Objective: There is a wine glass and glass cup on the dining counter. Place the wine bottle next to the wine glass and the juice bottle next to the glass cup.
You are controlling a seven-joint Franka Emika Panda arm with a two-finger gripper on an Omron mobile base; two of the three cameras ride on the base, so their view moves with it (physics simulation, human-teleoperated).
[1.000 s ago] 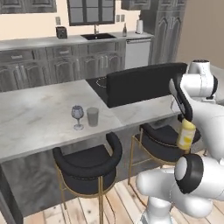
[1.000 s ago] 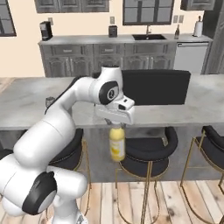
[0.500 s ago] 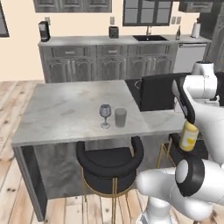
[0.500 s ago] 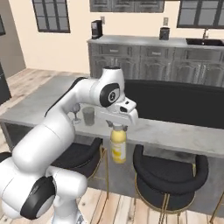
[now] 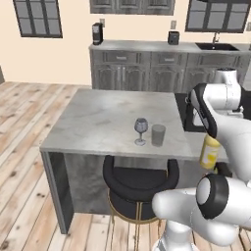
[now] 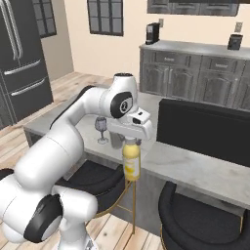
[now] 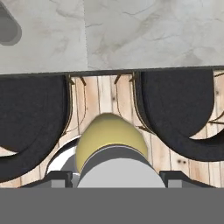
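Observation:
My gripper point(image 6: 130, 142) is shut on the neck of the yellow juice bottle point(image 6: 131, 162), which hangs upright just off the dining counter's point(image 5: 108, 117) near edge, above the stools. From the left base view the juice bottle point(image 5: 210, 152) is to the right of the glass cup point(image 5: 158, 135), and the wine glass point(image 5: 140, 131) stands close on the cup's left. In the hand view the juice bottle point(image 7: 111, 138) sits between my fingertips point(image 7: 59, 177), with the glass cup point(image 7: 8, 28) at top left. The wine glass point(image 6: 101, 129) stands beside my hand. The wine bottle is out of view.
Black round stools point(image 7: 181, 109) point(image 5: 139, 179) stand under the counter's near edge. A raised black divider point(image 6: 205, 129) runs along the counter to the right. A back counter with grey cabinets point(image 5: 142, 68) and a dark fridge point(image 6: 19, 63) lie beyond.
The base has turned to the left, so both base views have shifted and the two glasses now sit nearer the arm. The juice bottle stays in my gripper.

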